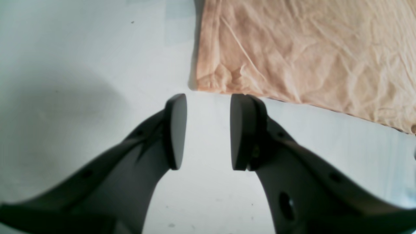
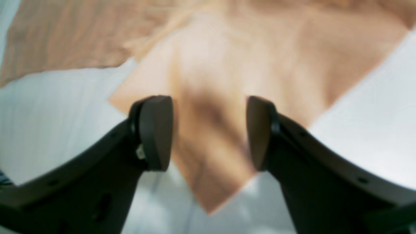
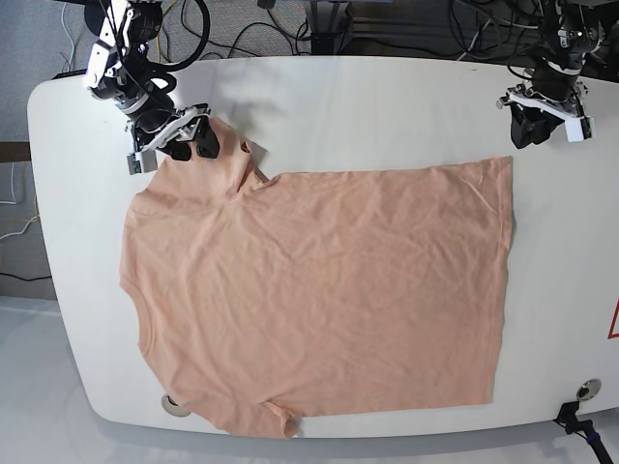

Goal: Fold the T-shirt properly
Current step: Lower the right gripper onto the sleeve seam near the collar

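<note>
White table (image 3: 319,106) with rounded corners fills the base view, cables and dark gear behind it at 12 o'clock. Shirt (image 3: 319,290), peach and wrinkled, lies spread flat across the middle, hem toward 3 o'clock. Right gripper (image 3: 189,150) sits at 10 o'clock over a sleeve; left gripper (image 3: 538,126) sits at 2 o'clock, just beyond the hem corner.

Left wrist view: left gripper (image 1: 208,130) has its dark pads parted, bare table (image 1: 81,65) between them. Shirt (image 1: 308,55) corner lies just past the tips, toward 12 to 2 o'clock.

Right wrist view, blurred: right gripper (image 2: 208,133) is spread wide with nothing clamped, and a pointed sleeve of the shirt (image 2: 234,65) runs between the pads, probably a little below them.
</note>
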You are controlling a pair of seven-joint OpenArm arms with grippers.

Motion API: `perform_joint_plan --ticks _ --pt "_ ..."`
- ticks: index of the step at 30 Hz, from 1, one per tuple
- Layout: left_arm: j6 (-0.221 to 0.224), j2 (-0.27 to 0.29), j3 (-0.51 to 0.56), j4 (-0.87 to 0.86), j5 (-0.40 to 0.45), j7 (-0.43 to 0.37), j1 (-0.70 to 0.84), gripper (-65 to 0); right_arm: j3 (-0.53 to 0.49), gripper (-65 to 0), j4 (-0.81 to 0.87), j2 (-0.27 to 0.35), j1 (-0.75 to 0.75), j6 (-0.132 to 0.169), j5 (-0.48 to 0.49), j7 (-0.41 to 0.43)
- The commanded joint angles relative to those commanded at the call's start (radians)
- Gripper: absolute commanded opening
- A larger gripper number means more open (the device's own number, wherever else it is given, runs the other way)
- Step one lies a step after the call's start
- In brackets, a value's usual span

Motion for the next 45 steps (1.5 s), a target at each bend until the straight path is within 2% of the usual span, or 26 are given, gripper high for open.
perform_joint_plan --ticks 1,6,8,13,14,18,27,36,38,41,45 --pt "-0.001 0.001 -0.002 -0.001 -0.004 0.002 0.001 -45.2 0.003 -30.1 -0.008 0.003 0.001 -0.008 0.000 0.011" --pt "0.000 -0.001 0.000 0.002 -0.001 -0.001 0.004 -44.7 0.009 -30.1 -0.038 0.011 0.006 -0.104 -0.006 0.042" --pt "-0.003 0.000 0.001 0.000 -0.002 -0.004 0.002 -44.7 0.010 -30.2 -0.047 0.010 0.008 -0.113 -0.006 0.042" --pt "0.003 -0.001 0.002 0.000 -0.004 -0.007 0.001 -44.7 0.005 -31.5 -0.063 0.009 0.016 -0.110 -0.004 0.043" --pt "0.001 0.018 0.003 -0.027 0.011 0.040 -0.005 -43.7 0.001 -30.0 -0.044 0.014 -0.005 -0.109 -0.009 0.010" --pt "0.001 0.018 0.000 -0.027 0.011 0.072 -0.009 -43.7 0.001 -30.0 -0.044 0.033 -0.003 -0.109 -0.009 -0.022" --pt "0.001 0.018 0.000 -0.024 0.011 0.074 -0.009 -43.7 0.001 -30.0 -0.038 0.034 -0.012 -0.109 -0.001 -0.024" --pt "0.001 0.013 -0.002 -0.024 0.009 0.074 -0.011 -43.7 0.004 -30.0 0.172 0.019 -0.042 -0.110 0.002 -0.073" --pt "0.001 0.013 -0.002 -0.024 0.009 0.074 -0.012 -43.7 0.056 -30.0 0.186 -0.021 -0.045 -0.110 0.002 -0.101" --pt "0.001 0.013 -0.002 -0.024 0.009 0.074 -0.012 -43.7 0.184 -30.0 0.188 -0.079 -0.017 -0.106 0.002 -0.233" --pt "0.001 0.013 -0.002 -0.024 0.009 0.074 -0.025 -43.7 0.322 -30.0 0.189 -0.138 -0.008 -0.103 0.002 -0.360"
